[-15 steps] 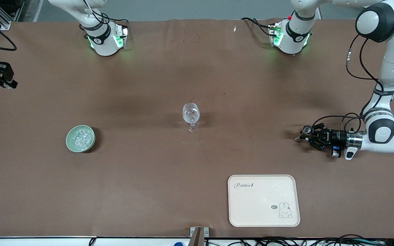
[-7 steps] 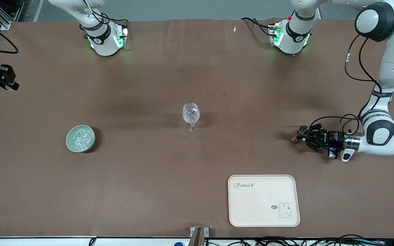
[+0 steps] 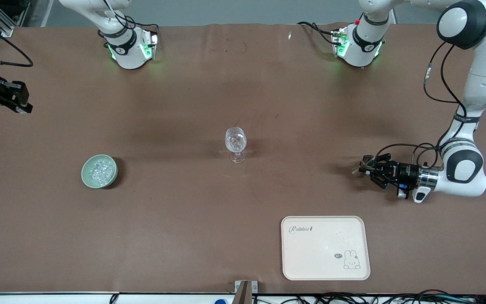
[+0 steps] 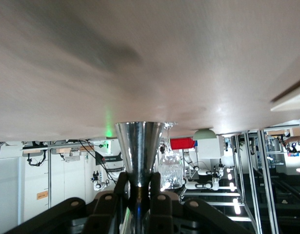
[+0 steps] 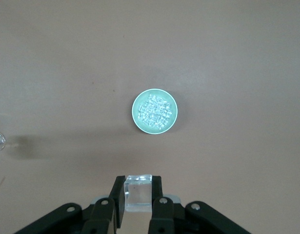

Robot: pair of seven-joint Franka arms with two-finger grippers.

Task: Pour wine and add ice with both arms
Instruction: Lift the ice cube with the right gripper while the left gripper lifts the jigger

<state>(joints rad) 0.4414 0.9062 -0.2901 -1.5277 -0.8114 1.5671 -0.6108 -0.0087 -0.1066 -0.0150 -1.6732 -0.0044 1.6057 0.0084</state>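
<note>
A clear stemmed glass (image 3: 236,143) stands mid-table, with glittery clear bits in its bowl. A green bowl (image 3: 99,170) of ice (image 3: 99,169) sits toward the right arm's end. My left gripper (image 3: 371,169) is low over the table at the left arm's end. It is shut on the stem of a silver cone-shaped cup (image 4: 139,146) held vertical, wide mouth toward the table. My right gripper (image 5: 138,187) is high over the right arm's end, shut on one clear ice cube (image 5: 138,195), with the bowl (image 5: 154,111) below. It shows at the front view's edge (image 3: 17,101).
A cream tray (image 3: 325,248) with a rabbit print lies nearer the front camera than the left gripper. Both arm bases stand along the table's back edge. The brown table (image 3: 184,211) bears nothing else. No wine bottle is in view.
My left gripper has moved a little toward the glass with the silver cup. My right gripper has shifted slightly inward over the table with the ice cube.
</note>
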